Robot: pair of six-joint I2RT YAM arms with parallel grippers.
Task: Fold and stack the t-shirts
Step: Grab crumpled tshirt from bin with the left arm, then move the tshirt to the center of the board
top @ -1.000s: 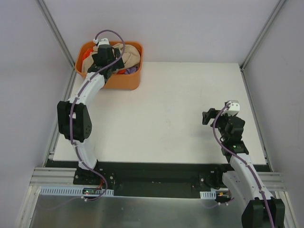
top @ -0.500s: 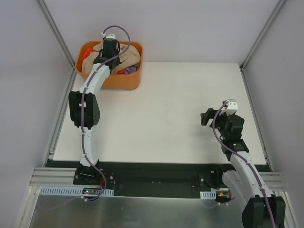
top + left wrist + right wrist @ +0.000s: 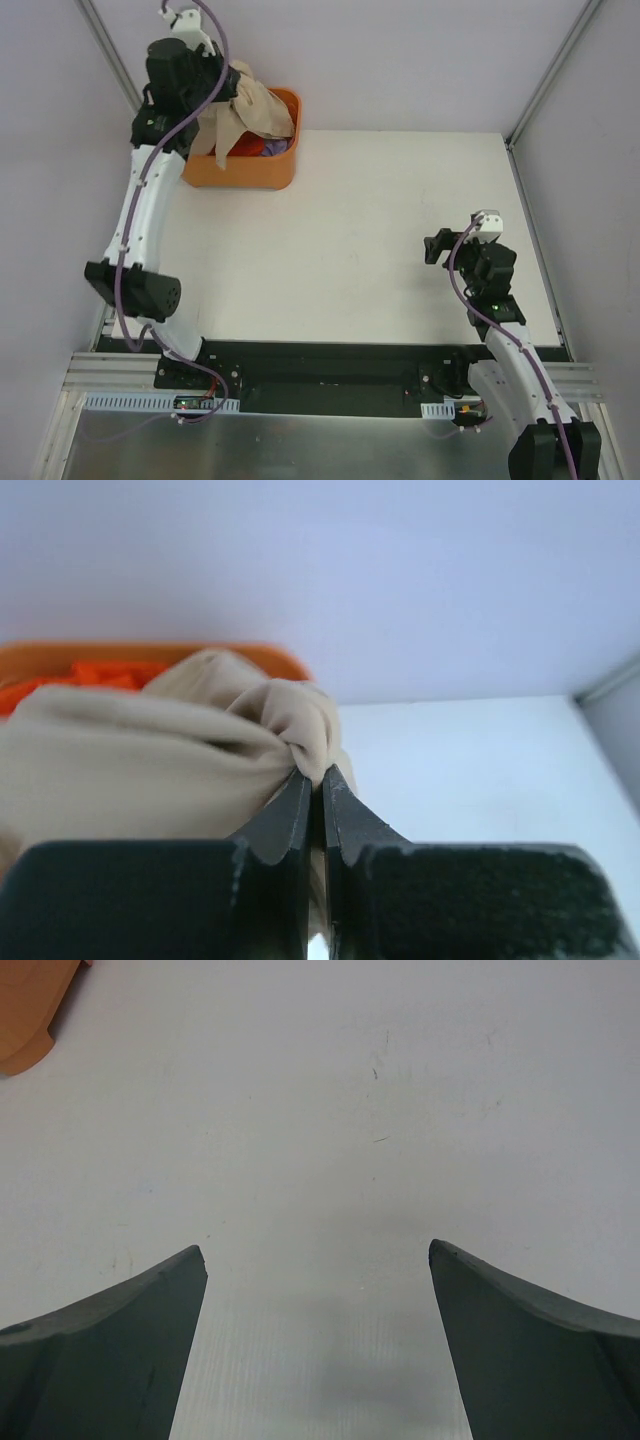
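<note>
The beige t-shirt (image 3: 255, 110) hangs bunched above the orange tub (image 3: 245, 172) at the table's far left, its lower part still trailing into the tub. My left gripper (image 3: 226, 88) is shut on a pinched fold of it, and in the left wrist view the cloth (image 3: 150, 770) bulges just past the closed fingertips (image 3: 320, 776). An orange t-shirt (image 3: 100, 672) and a purple one (image 3: 272, 148) lie in the tub below. My right gripper (image 3: 432, 246) hovers open over the bare table on the right, nothing between its fingers (image 3: 318, 1255).
The white table (image 3: 340, 230) stretches between the tub and the right arm. A corner of the tub (image 3: 30, 1020) shows at the top left of the right wrist view. Grey walls close in on the left, back and right.
My left gripper closed on the beige t-shirt inside the tub and rose up, pulling the cloth out. The right arm barely moved.
</note>
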